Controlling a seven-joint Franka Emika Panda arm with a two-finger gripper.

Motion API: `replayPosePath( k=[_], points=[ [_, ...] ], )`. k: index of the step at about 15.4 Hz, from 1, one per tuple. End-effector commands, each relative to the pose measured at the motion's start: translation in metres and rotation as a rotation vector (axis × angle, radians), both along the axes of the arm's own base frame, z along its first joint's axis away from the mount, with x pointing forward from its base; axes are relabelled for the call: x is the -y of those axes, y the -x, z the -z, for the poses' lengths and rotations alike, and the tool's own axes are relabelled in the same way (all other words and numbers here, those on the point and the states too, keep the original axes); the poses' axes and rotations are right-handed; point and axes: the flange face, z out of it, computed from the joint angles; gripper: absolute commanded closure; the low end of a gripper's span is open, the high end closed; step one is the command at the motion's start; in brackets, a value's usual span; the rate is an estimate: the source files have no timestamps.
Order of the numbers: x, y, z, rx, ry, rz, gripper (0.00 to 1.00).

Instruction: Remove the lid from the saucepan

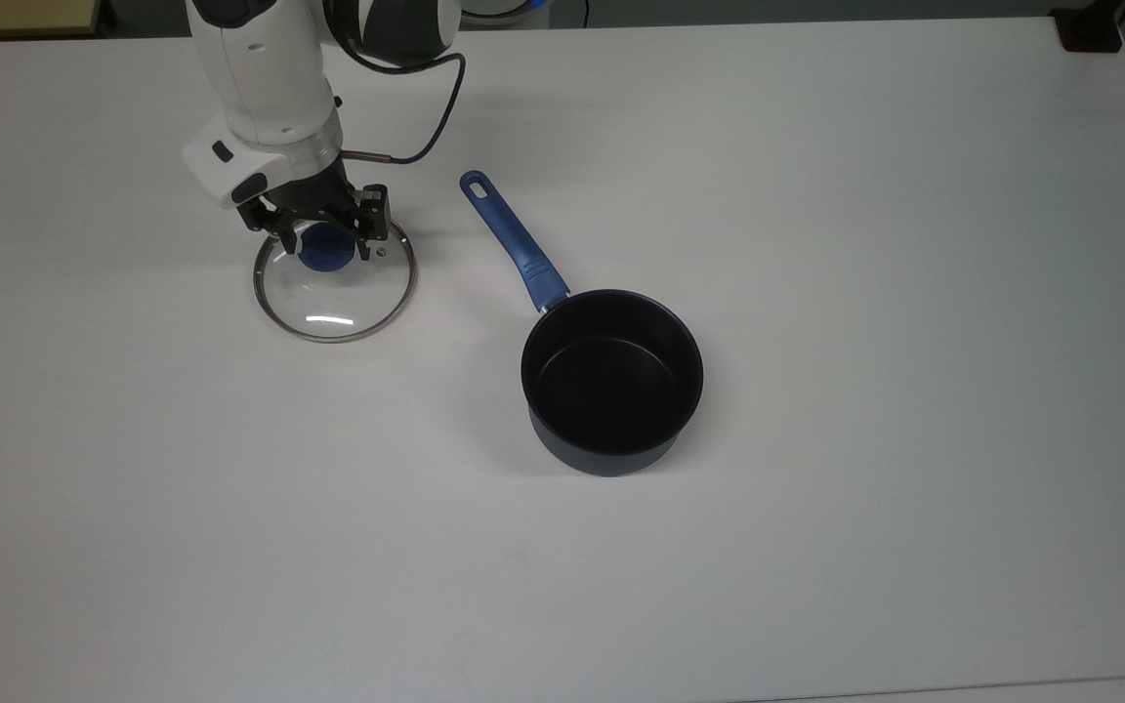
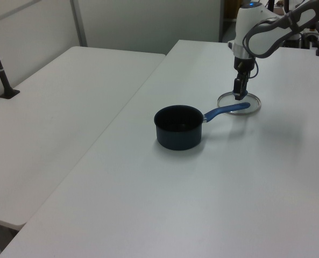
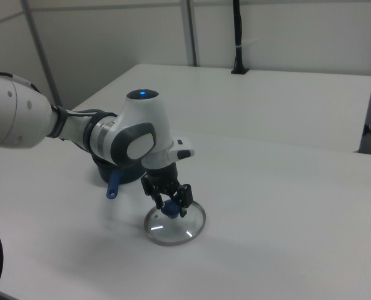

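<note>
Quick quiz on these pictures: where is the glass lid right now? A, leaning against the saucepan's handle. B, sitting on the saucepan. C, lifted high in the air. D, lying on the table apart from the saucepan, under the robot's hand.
D: the lid lies flat on the table, with the hand at its blue knob, while the saucepan stands open and apart.
</note>
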Motion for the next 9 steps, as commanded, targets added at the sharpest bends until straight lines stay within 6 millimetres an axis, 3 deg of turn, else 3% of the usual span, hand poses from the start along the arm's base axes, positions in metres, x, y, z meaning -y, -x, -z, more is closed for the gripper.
replayPosePath(
  k=[1,3,6,9],
  points=[
    [0.001,-0.001,-0.020,0.028,-0.003,0.061,0.00],
    [0.004,-0.009,-0.046,0.035,-0.009,0.074,0.00],
    [-0.002,-0.024,-0.108,0.035,-0.061,0.160,0.00],
    [-0.019,-0.020,-0.165,-0.002,-0.077,0.149,0.00]
  ],
)
